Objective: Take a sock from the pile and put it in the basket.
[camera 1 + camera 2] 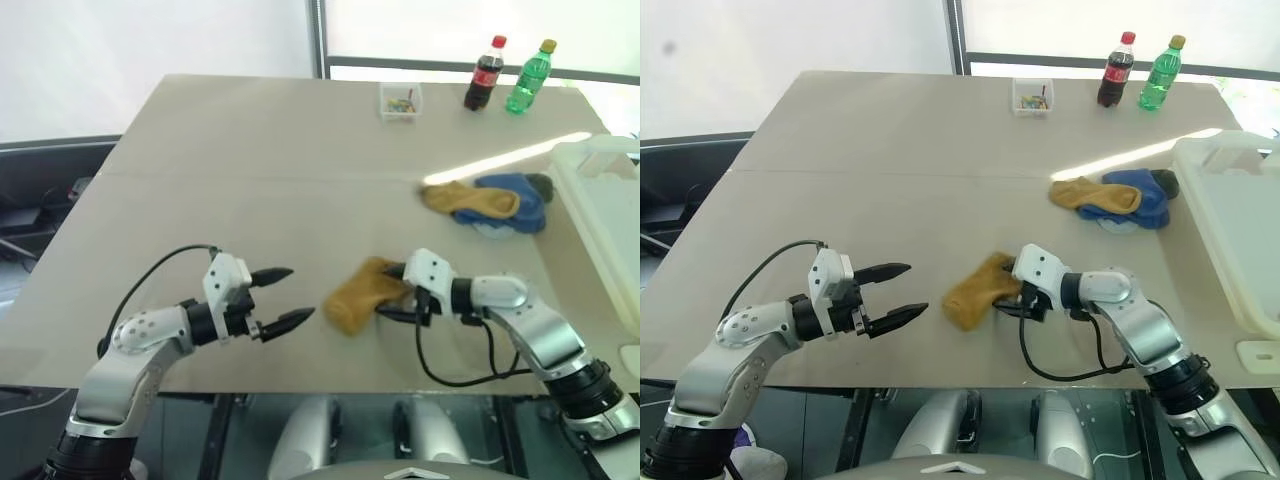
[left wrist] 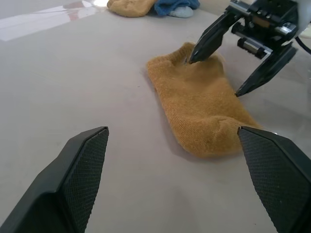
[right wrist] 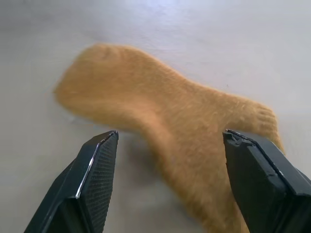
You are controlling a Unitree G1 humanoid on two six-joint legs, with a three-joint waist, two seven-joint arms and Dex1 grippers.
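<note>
One mustard-yellow sock lies flat on the beige table, apart from the pile of yellow and blue socks at the right. My right gripper is open at the sock's right end, its fingers straddling that end; in the left wrist view one fingertip rests on the fabric. My left gripper is open and empty just left of the sock, pointing at it. The white basket stands at the table's right edge, past the pile.
At the table's far side stand a small clear box of coloured bits, a cola bottle and a green bottle. The table's front edge runs just below both grippers. A black cable loops under the right wrist.
</note>
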